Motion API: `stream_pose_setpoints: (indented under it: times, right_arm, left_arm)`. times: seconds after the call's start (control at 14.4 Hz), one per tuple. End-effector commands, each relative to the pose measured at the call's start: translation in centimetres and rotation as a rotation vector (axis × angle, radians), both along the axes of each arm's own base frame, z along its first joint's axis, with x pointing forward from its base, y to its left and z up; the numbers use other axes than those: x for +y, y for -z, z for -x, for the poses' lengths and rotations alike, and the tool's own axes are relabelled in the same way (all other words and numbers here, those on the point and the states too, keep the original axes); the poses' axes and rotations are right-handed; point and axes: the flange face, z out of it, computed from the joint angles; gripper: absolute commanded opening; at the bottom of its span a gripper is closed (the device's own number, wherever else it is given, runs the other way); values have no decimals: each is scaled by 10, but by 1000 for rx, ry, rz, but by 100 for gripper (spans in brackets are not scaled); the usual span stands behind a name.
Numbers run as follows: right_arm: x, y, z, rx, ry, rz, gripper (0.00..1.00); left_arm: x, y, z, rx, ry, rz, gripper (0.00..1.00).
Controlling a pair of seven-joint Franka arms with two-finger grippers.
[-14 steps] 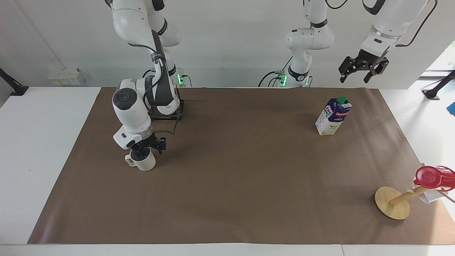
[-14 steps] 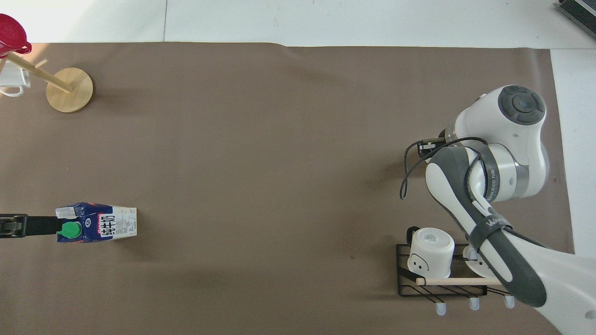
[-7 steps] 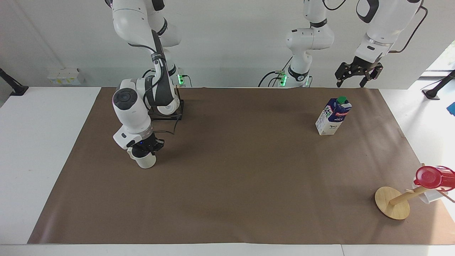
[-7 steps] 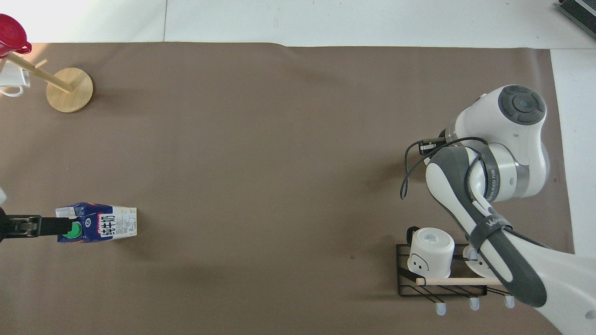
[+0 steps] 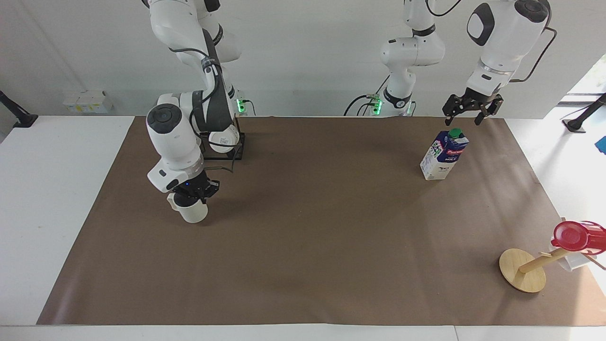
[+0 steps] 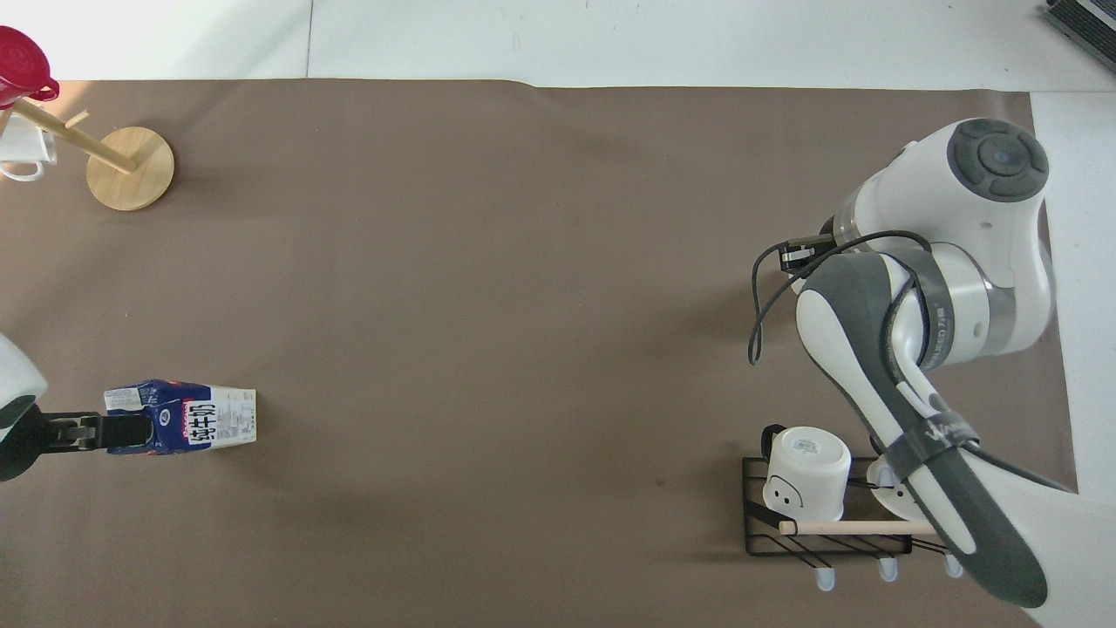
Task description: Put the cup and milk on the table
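Observation:
The cup, cream-white with its handle toward the right arm's end of the table, is held a little above the brown paper of the table. My right gripper comes straight down on its rim and is shut on it. In the overhead view the right arm hides both. The milk stands upright toward the left arm's end, green cap on top. My left gripper hangs open just above the cap. From overhead this left gripper covers the cap of the milk.
A black wire rack with a white mug lies near the right arm's base. A tilted wooden mug tree carrying a red cup and a white mug stands at the left arm's end, farther from the robots.
The right gripper shut on the cup's rim and went up a little; the cup's handle is now partly hidden. The left gripper came down, from higher above the milk to just above its cap.

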Motion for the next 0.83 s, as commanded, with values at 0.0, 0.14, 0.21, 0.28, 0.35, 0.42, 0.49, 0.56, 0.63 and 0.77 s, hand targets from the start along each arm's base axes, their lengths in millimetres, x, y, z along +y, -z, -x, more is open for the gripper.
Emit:
stream_pose_setpoints:
  times: [0.0, 0.14, 0.21, 0.28, 0.35, 0.42, 0.49, 0.56, 0.63, 0.77]
  right_arm:
    - [50, -26, 3, -5, 23, 2, 0]
    - [83, -34, 7, -18, 42, -16, 0]
    - [100, -36, 11, -20, 48, -23, 0]
    - [115, -37, 17, -14, 51, -34, 0]
    - [134, -39, 24, -4, 43, -42, 0]
    - [154, -46, 30, -6, 37, -45, 0]
    - [175, -47, 37, 7, 44, -39, 0]
    - [197, -39, 45, 17, 54, -26, 0]
    - [213, -29, 51, 26, 71, -19, 0]
    - [248, -27, 58, 27, 94, -30, 0]
  left_arm:
    - [6, 15, 14, -38, 10, -32, 100]
    - [5, 21, 15, -38, 14, -33, 100]
    - [3, 24, 15, -40, 16, -34, 100]
    - [3, 24, 15, -41, 17, -34, 100]
    - [2, 27, 15, -40, 17, -34, 100]
    - [1, 30, 15, -44, 21, -35, 100]
    - [0, 34, 14, -47, 23, -35, 100]
    - [0, 35, 12, -49, 27, -35, 100]
    - [-1, 36, 10, -55, 28, -35, 100]
    - [-1, 43, 6, -63, 30, -35, 100]
